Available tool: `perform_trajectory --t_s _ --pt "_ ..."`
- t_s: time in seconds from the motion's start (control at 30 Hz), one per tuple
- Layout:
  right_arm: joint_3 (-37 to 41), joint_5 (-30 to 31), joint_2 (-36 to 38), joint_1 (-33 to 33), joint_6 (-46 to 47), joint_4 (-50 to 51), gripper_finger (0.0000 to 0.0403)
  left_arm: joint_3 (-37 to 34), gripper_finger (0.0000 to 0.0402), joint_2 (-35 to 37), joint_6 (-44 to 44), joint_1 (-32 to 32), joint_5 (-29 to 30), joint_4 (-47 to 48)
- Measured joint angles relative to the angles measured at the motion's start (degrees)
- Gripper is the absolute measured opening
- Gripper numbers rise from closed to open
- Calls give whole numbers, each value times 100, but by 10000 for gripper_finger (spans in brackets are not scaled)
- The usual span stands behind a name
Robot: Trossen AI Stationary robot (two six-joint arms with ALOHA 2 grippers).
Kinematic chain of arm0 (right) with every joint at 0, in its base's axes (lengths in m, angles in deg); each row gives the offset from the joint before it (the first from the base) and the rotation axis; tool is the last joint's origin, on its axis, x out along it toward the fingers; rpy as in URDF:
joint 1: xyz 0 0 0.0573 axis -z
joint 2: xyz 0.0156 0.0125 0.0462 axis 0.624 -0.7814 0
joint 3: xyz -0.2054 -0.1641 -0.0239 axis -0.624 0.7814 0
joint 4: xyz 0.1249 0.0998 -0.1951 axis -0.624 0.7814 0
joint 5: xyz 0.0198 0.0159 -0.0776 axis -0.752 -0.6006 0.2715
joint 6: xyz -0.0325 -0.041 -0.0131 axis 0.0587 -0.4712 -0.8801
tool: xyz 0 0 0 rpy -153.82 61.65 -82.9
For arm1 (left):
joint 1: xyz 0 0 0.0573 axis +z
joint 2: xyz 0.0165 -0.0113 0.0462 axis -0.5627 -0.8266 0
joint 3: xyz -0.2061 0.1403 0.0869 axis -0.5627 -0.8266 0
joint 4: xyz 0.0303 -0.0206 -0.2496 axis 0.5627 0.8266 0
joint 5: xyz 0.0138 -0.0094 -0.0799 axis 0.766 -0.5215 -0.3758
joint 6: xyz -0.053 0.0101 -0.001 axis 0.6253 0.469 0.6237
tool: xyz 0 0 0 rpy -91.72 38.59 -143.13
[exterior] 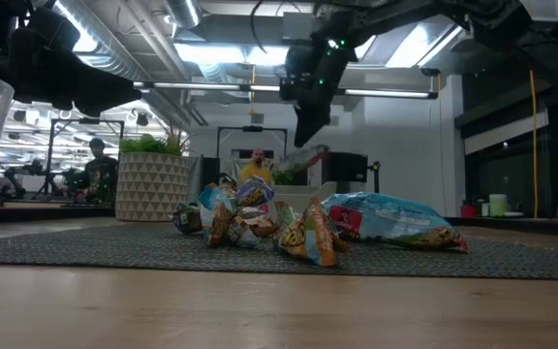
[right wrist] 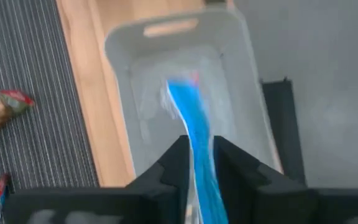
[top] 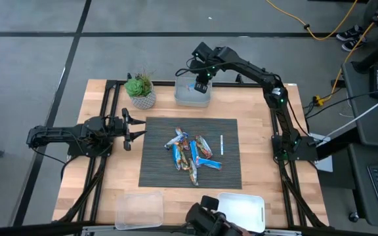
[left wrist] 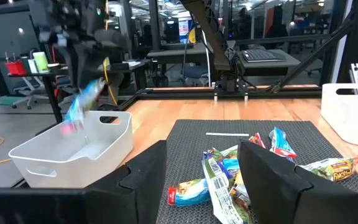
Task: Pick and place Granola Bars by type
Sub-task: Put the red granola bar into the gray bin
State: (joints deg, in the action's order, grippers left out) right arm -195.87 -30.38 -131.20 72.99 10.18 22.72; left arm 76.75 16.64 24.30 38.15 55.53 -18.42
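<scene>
A pile of shiny wrapped granola bars, blue, blue-and-red and brownish-gold, lies in the middle of a dark ribbed mat; the low view shows the pile too. My right gripper hovers over the pale bin at the table's far edge, shut on a blue bar. In the left wrist view that bar shows blurred above the bin. My left gripper waits open at the mat's left edge, level and pointing toward the pile. My right gripper pinches the blue bar between its two fingers at one end, coming from above and pointing down. The bar hangs below the fingers, lifted clear, its free end over the inside of the bin.
A potted plant stands left of the far bin. A thin white stick lies on the mat right of the pile. A clear bin and a white bin sit at the table's near edge.
</scene>
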Motion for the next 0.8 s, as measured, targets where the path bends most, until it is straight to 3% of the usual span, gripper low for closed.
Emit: perform_trajectory --t_s 0.37,0.47,0.67,0.8 --pt "-798 142 3 -61 213 213 211 1 191 -1 0 0 0 -2" --pt "-874 44 6 -104 335 433 222 0 192 -1 0 0 0 0" --pt "-849 -967 23 -213 535 1353 225 0 189 -1 0 0 0 0" --pt "-851 -1009 91 -370 644 1849 225 0 192 1 0 0 0 -2"
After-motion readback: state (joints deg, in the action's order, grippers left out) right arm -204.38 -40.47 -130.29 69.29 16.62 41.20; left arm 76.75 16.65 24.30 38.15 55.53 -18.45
